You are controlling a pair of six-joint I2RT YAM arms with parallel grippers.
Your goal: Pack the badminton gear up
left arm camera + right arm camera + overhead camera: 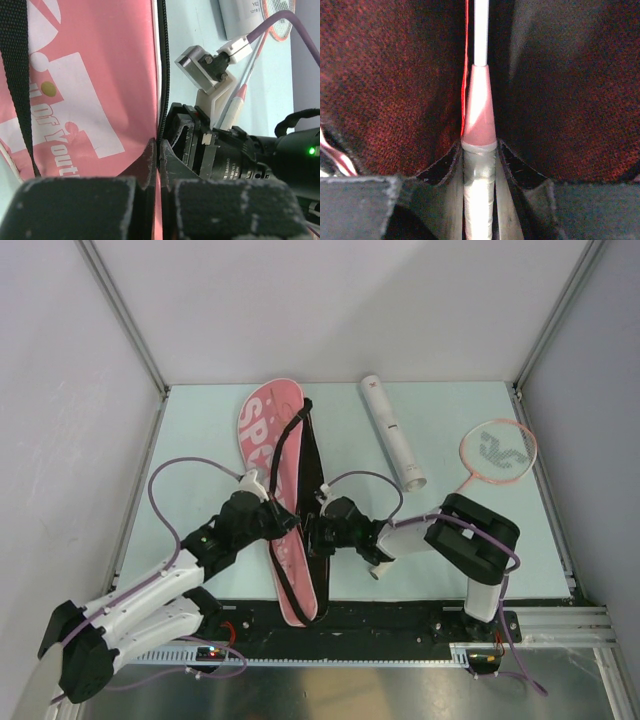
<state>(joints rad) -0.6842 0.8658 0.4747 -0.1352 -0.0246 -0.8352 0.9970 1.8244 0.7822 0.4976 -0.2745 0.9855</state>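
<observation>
The pink bag (262, 425) lettered "SPORT" lies lengthwise at mid-table, its black strap (291, 435) running across its pink face. My left gripper (283, 512) is shut on the bag's zipper edge (161, 100), with pink fabric pinched between its jaws. My right gripper (479, 145) is shut on the pale handle (479, 170) of a racket. That racket's pink cone and thin shaft reach into the dark inside of the bag, and its head is hidden. A second pink-rimmed racket (497, 450) lies at the right. The white tube (393, 432) lies beyond the right gripper.
The pale green table mat (200, 430) is boxed in by white walls and metal frame posts (120, 310). Purple cables (165, 480) loop over both arms. The second racket's handle (231, 112) lies close behind my right wrist.
</observation>
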